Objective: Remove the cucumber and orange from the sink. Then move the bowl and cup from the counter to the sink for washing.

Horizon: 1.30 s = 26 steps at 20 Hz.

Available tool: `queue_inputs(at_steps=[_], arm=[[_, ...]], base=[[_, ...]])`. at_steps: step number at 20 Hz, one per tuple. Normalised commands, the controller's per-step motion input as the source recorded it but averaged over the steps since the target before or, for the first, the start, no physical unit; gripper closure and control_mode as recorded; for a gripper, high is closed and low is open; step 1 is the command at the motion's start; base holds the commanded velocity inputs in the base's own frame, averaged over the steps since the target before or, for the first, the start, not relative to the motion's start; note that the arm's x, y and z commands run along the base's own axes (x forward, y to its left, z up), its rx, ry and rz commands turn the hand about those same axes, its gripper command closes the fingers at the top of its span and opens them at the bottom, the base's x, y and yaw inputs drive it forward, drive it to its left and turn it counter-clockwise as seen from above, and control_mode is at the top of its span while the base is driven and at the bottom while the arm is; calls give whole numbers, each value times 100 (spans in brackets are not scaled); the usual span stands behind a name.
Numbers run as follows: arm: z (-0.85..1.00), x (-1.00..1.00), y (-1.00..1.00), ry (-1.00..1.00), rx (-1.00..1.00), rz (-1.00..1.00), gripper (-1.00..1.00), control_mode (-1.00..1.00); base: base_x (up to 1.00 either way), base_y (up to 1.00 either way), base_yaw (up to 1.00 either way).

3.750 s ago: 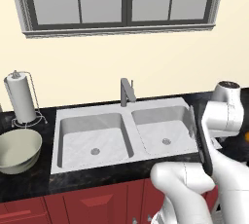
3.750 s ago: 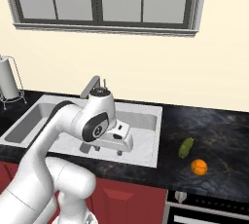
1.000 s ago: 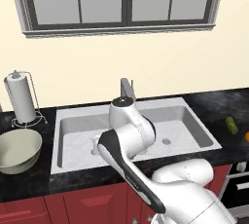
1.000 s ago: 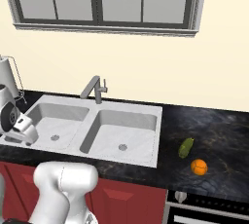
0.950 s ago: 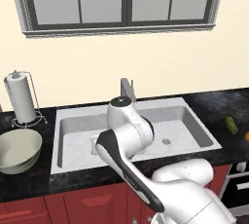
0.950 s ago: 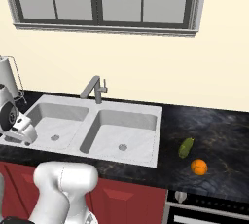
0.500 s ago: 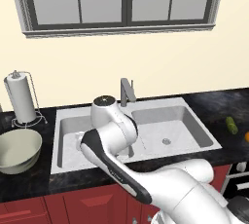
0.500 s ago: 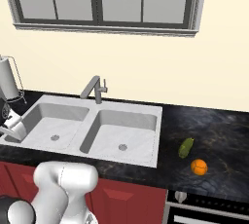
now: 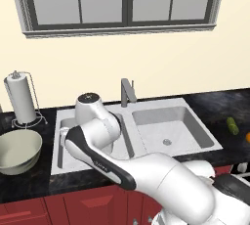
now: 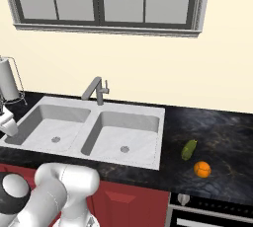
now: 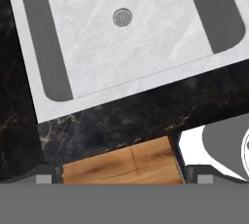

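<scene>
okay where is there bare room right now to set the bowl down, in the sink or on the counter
Both basins of the sink are bare down to their drains; the right one, beside the faucet, is free of the arm. The counter right of the sink has bare stone behind the cucumber and orange. It is crowded at the left end: bowl and paper towel stand.

Bowl (image 9: 18, 150) on black counter (image 9: 29, 185) left of sink (image 9: 166, 123), below paper-towel roll (image 9: 20, 97). Arm (image 9: 105, 143) over left basin. Cucumber (image 9: 232, 125) and orange (image 9: 247, 137) at far right.
</scene>
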Motion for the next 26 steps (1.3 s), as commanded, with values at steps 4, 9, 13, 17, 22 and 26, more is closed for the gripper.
queue_inputs(at_steps=[4,9,13,17,22,26], arm=[[0,31,45,0,4,0,-100,-100],[0,25,49,0,3,0,-100,-100],[0,25,46,-1,4,0,-100,-100],[0,27,44,0,4,0,-100,-100],[-1,27,32,0,6,0,-100,-100],[-11,21,28,0,2,0,-100,-100]], base=[[0,0,0],[0,0,0],[0,0,0],[0,0,0],[0,0,0],[0,0,0]])
